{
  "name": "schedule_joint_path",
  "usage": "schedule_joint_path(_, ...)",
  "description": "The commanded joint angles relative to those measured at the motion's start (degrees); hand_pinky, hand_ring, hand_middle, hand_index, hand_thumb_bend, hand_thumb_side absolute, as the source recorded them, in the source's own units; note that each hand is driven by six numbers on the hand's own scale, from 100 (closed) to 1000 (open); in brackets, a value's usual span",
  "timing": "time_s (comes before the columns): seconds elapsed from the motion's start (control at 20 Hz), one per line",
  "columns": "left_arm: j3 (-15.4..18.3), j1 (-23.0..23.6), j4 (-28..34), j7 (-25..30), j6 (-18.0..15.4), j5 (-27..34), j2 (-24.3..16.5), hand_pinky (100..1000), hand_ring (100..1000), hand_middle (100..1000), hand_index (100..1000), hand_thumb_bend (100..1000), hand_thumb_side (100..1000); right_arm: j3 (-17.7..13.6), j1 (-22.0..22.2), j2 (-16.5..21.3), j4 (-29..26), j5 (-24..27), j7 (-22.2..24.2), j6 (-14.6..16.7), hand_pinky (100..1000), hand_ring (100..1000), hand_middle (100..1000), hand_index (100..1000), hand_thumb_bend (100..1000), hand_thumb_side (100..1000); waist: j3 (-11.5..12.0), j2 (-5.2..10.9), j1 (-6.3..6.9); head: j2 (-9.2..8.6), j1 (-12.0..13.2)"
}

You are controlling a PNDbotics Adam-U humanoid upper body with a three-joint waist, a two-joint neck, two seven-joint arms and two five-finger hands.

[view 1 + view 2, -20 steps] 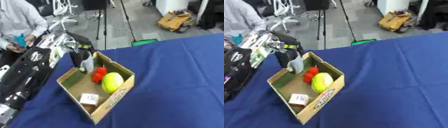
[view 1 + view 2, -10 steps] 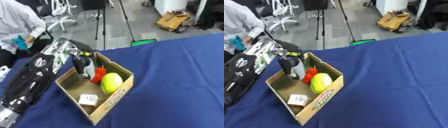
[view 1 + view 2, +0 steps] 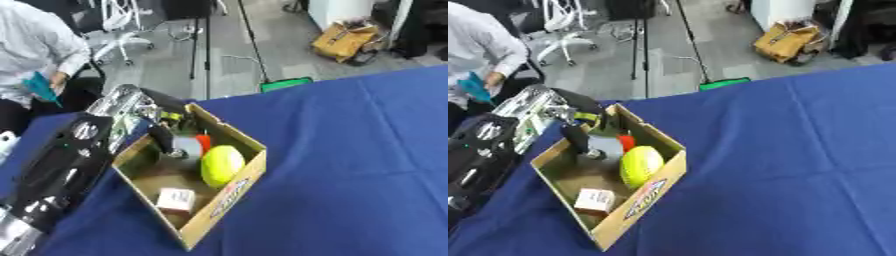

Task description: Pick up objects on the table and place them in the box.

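Reaching into the box [image 3: 229,195], the left hand [image 3: 163,136] is at a grey thing [image 3: 187,146] beside the yellow ball [image 3: 221,164]. It looks light and stiff, best held round its sides.

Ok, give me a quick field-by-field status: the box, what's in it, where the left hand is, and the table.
box: open cardboard box on the blue table, left of centre
contents: yellow-green ball, small white carton, red item mostly hidden, grey object
left hand: left hand reaches down inside the box at the grey object; whether it grips it cannot be told
right hand: not in view
table outside box: no loose objects visible on the cloth
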State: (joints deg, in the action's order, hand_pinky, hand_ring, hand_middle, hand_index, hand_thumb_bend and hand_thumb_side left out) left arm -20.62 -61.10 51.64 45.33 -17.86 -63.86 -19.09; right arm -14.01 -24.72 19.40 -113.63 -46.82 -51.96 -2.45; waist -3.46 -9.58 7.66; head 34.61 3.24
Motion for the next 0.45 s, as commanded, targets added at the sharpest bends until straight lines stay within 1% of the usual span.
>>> schedule_joint_path(0.05, 0.62, -1.15, -0.31, 6.64, -7.51, -0.63, -0.77, 1000, 960, 877, 1000, 526, 662, 0.18, -0.87, 0.85, -0.96, 0.28, -0.01, 0.30, 817, 698, 572, 609, 100, 679, 0.05, 0.74, -0.56, -0.74, 0.14)
schedule_joint_path(0.15, 0.68, -1.13, -0.55, 6.64, -7.77, -0.94, -0.73, 1000, 971, 890, 1000, 528, 663, 0.21, -0.89, 0.85, -0.96, 0.27, -0.01, 0.32, 817, 698, 572, 608, 100, 680, 0.03, 0.75, -0.57, -0.77, 0.13)
schedule_joint_path(0.2, 0.72, -1.13, -0.60, 6.64, -7.85, -1.03, -0.71, 1000, 1000, 927, 1000, 526, 665, 0.21, -0.89, 0.86, -0.96, 0.26, -0.01, 0.33, 816, 698, 572, 608, 100, 680, 0.03, 0.75, -0.58, -0.77, 0.13)
schedule_joint_path(0.35, 1.20, -1.24, 0.13, 6.64, -7.81, -0.62, -0.76, 1000, 1000, 970, 1000, 515, 662, 0.22, -0.85, 0.84, -0.96, 0.27, -0.01, 0.32, 816, 698, 572, 607, 100, 679, 0.08, 0.87, -0.67, -0.72, 0.02)
schedule_joint_path(0.45, 1.57, -1.36, 1.28, 6.64, -7.56, 0.10, -1.01, 1000, 1000, 977, 1000, 507, 665, 0.22, -0.80, 0.84, -0.96, 0.27, -0.01, 0.31, 816, 699, 572, 607, 100, 679, 0.15, 0.95, -0.72, -0.65, -0.14)
